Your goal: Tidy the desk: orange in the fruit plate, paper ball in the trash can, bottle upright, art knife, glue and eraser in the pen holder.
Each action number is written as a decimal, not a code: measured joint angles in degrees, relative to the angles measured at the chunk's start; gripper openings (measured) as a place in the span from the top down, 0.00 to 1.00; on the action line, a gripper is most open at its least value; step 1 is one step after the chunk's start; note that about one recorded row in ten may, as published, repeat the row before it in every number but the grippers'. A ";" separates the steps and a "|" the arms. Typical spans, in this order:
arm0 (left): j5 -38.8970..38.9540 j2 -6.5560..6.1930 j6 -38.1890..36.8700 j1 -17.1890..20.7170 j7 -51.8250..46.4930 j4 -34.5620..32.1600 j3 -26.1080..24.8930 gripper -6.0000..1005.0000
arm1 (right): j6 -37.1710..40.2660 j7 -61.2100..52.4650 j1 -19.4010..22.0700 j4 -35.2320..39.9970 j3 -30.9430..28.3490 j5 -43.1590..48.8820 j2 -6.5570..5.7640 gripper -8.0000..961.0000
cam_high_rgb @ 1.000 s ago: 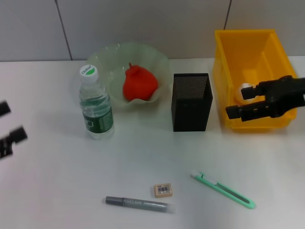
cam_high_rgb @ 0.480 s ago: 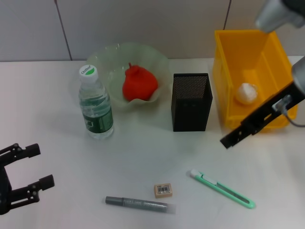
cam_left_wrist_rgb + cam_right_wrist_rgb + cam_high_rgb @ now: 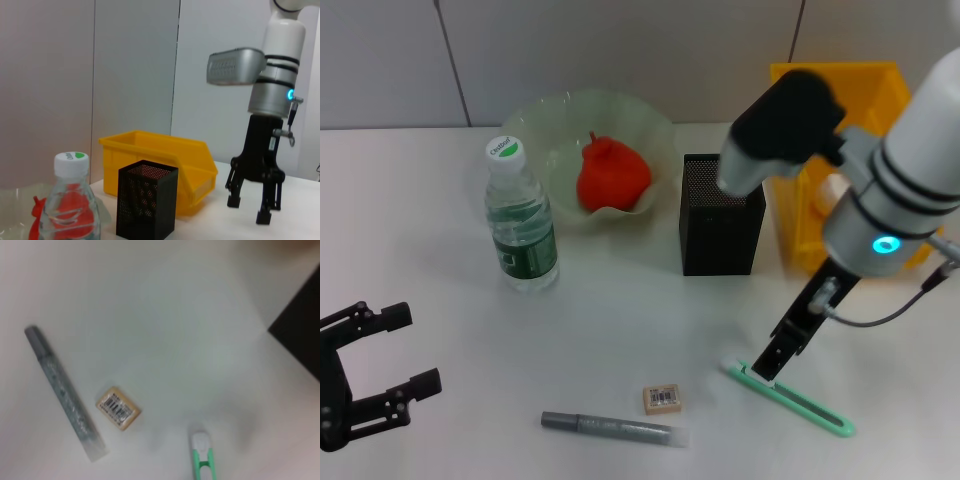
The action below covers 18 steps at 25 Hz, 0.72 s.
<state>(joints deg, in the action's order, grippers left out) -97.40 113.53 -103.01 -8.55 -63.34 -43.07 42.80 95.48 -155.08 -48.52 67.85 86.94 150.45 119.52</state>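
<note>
The green art knife [image 3: 798, 397] lies on the white desk at the front right. My right gripper [image 3: 767, 367] is open and points down just above the knife's far end; the left wrist view shows its fingers [image 3: 263, 216] apart. The eraser [image 3: 662, 398] and the grey glue stick [image 3: 610, 428] lie front centre. The right wrist view shows the glue [image 3: 65, 392], the eraser [image 3: 117, 408] and the knife's end [image 3: 202, 455]. The bottle [image 3: 520, 225] stands upright. The orange [image 3: 613, 175] sits in the fruit plate [image 3: 550, 120]. My left gripper [image 3: 415, 350] is open and empty at the front left.
The black mesh pen holder [image 3: 720, 215] stands mid-desk behind the knife. The yellow bin [image 3: 880, 85] stands at the back right, with the paper ball [image 3: 832, 190] partly hidden by my right arm. The bin [image 3: 160, 160] and the holder [image 3: 145, 205] also show in the left wrist view.
My right arm has swung from the yellow bin down and left to just over the art knife's end. My left gripper has come in slightly at the front left.
</note>
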 joint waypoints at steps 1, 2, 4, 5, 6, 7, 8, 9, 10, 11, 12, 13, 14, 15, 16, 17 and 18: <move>-0.01 0.06 -0.01 0.02 0.06 0.02 0.00 0.20 | -1.05 -0.36 -0.62 -1.24 1.55 0.00 0.02 0.13; -0.02 0.23 0.01 0.06 0.09 0.05 -0.02 0.20 | -2.05 -0.55 -1.00 -2.21 3.05 -0.01 0.07 0.13; -0.05 0.56 0.18 0.19 0.11 0.08 -0.08 0.20 | -3.97 -1.17 -1.41 -3.33 6.17 -0.06 0.14 0.13; -0.05 0.57 0.19 0.23 0.11 0.10 -0.09 0.20 | -4.64 -1.58 -1.66 -3.85 7.62 -0.15 0.16 0.13; -0.06 0.60 0.19 0.31 0.13 0.18 -0.13 0.20 | -5.25 -1.84 -1.90 -4.36 8.57 -0.40 0.18 0.13; -0.06 0.60 0.19 0.31 0.13 0.18 -0.13 0.20 | -5.87 -2.03 -2.14 -4.96 9.42 -0.87 0.21 0.13; -0.06 0.60 0.19 0.36 0.19 0.29 -0.15 0.20 | -7.00 -2.04 -2.51 -6.33 10.27 -2.12 0.25 0.13; -0.06 0.68 0.22 0.37 0.36 0.54 -0.22 0.20 | -7.00 -2.04 -2.51 -6.33 10.27 -2.12 0.25 0.13; -0.06 0.78 0.24 0.37 0.47 0.61 -0.24 0.20 | -7.50 -1.94 -2.62 -6.92 10.45 -2.49 0.26 0.14; -0.06 0.84 0.25 0.38 0.51 0.63 -0.26 0.20 | -8.21 -1.88 -2.73 -7.53 10.72 -2.68 0.26 0.14; -0.06 0.84 0.25 0.38 0.51 0.63 -0.26 0.20 | -8.84 -1.87 -2.80 -8.09 11.01 -2.79 0.27 0.15; -0.06 0.96 0.27 0.38 0.58 0.66 -0.28 0.20 | -10.10 -1.88 -3.01 -9.25 11.79 -2.83 0.27 0.15; -0.06 1.18 0.27 0.41 0.70 0.67 -0.32 0.20 | -10.10 -1.88 -3.01 -9.25 11.79 -2.83 0.27 0.15; -0.07 1.27 0.28 0.44 0.72 0.69 -0.38 0.20 | -10.51 -1.88 -3.10 -9.73 12.16 -2.86 0.27 0.16; -0.06 1.29 0.31 0.47 0.73 0.71 -0.43 0.20 | -10.86 -1.98 -3.20 -10.17 12.51 -2.87 0.28 0.16; -0.06 1.34 0.32 0.50 0.74 0.81 -0.53 0.20 | -11.15 -2.07 -3.29 -10.51 12.79 -2.88 0.28 0.17; -0.07 1.38 0.35 0.54 0.83 1.27 -0.76 0.20 | -11.44 -2.19 -3.34 -10.71 12.99 -2.91 0.29 0.17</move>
<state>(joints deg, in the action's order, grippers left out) -97.47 114.91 -102.66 -8.01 -62.51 -41.80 42.04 84.04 -157.27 -51.86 57.14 99.93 147.54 119.81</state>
